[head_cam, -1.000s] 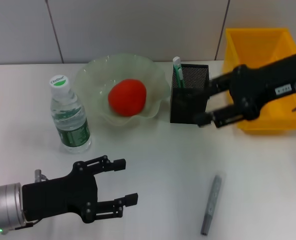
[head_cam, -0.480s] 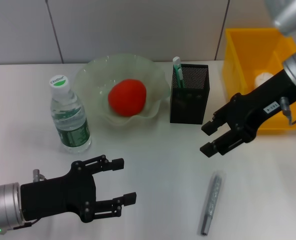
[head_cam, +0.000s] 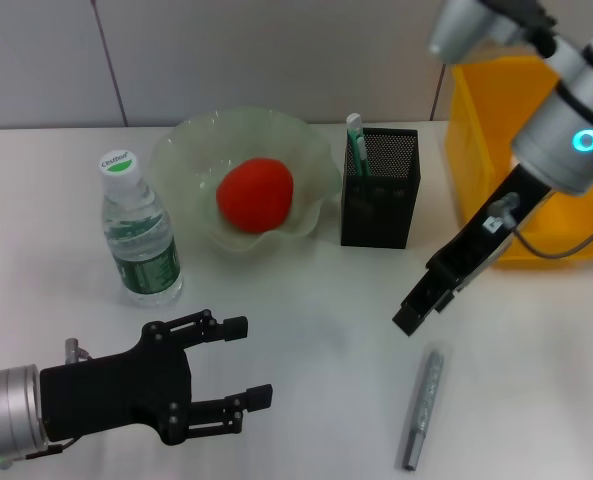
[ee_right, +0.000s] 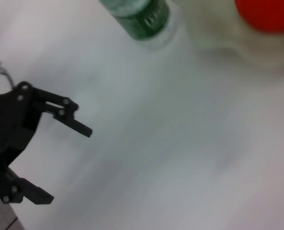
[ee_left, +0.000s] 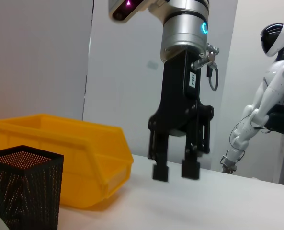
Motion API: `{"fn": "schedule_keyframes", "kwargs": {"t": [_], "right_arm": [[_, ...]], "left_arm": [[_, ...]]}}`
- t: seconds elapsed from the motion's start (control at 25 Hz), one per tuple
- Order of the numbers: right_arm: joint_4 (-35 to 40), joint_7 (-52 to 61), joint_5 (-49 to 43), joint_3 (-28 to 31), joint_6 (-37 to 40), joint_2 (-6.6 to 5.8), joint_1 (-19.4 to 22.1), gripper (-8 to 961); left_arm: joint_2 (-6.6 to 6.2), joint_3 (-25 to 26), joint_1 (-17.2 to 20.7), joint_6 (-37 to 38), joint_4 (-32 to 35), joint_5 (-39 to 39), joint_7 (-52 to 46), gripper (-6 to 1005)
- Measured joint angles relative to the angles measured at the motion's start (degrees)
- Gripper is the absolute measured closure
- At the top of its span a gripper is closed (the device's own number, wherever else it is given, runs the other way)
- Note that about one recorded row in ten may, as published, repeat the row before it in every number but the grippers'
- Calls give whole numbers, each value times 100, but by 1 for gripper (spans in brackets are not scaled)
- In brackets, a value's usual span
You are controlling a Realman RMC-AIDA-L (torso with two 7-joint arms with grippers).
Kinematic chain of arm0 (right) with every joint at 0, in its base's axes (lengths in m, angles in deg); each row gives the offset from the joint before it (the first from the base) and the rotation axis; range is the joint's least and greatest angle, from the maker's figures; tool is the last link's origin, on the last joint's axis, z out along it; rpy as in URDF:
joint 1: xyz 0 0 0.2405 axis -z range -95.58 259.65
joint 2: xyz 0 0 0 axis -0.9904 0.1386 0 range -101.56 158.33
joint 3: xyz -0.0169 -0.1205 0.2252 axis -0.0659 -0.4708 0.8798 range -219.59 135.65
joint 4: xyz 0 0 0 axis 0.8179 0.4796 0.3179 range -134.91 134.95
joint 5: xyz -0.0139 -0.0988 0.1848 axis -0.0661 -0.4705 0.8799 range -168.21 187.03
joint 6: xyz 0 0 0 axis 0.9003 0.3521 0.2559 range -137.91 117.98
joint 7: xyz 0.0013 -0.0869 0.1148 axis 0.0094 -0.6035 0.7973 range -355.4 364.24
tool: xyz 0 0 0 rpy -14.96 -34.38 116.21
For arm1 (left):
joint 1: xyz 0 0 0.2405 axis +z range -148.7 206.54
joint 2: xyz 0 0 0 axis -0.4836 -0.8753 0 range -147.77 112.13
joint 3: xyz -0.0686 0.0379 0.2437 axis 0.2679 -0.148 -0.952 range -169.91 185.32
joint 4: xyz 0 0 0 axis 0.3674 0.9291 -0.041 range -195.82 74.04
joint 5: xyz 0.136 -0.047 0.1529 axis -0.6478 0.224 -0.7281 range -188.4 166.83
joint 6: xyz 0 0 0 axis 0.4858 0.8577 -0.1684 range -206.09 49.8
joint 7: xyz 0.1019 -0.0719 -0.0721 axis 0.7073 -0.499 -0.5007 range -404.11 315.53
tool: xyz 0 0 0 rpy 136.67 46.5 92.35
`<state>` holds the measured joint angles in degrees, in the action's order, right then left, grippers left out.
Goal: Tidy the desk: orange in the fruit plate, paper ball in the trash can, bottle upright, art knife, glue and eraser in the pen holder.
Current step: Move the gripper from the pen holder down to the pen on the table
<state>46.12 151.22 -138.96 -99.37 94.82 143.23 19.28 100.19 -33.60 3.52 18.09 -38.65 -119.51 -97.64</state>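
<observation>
The orange (head_cam: 255, 194) lies in the pale-green fruit plate (head_cam: 191, 140). Left of it, the bottle (head_cam: 139, 235) stands upright. A green-and-white glue stick (head_cam: 355, 138) pokes out of the black mesh pen holder (head_cam: 378, 190). The grey art knife (head_cam: 422, 408) lies flat on the table at the front right. My right gripper (head_cam: 414, 308) hangs just above and behind the knife, pointing down, open and holding nothing; the left wrist view shows its gap (ee_left: 175, 171). My left gripper (head_cam: 241, 362) rests open at the front left. The paper ball and eraser are out of view.
The yellow trash can (head_cam: 486, 110) stands at the back right, partly behind my right arm, and also shows in the left wrist view (ee_left: 60, 153). The right wrist view shows the bottle (ee_right: 138, 15), the orange (ee_right: 266, 12) and my left gripper (ee_right: 60, 160).
My right gripper has moved away from the trash can and pen holder, swung forward and down, and now points downward over the art knife. The left arm has not moved.
</observation>
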Motion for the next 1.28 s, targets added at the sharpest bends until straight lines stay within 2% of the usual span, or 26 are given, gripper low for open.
{"fn": "schedule_keyframes", "kwargs": {"t": [0.12,0.2,0.24,0.28,0.44,0.64,1.28], "right_arm": [[-158,550,-178,-268,-24,64,-137,319],[-168,839,-362,-472,-74,158,-182,319],[-175,1020,-520,-568,-113,261,-225,319],[-175,1020,-520,-568,-113,261,-225,318],[-387,1193,-883,-720,-261,444,-350,318],[-725,1477,-904,-949,-598,454,-369,317],[-1418,1704,-804,-1113,-1198,496,-354,313]], "left_arm": [[3,0,0,5,0,0,0,193],[7,0,-1,9,0,0,1,193],[10,0,-1,15,0,0,1,193],[10,0,-1,15,0,0,1,193],[19,0,0,25,0,0,1,193],[20,12,0,32,0,0,-1,193],[29,158,90,140,-2,53,38,194]]}}
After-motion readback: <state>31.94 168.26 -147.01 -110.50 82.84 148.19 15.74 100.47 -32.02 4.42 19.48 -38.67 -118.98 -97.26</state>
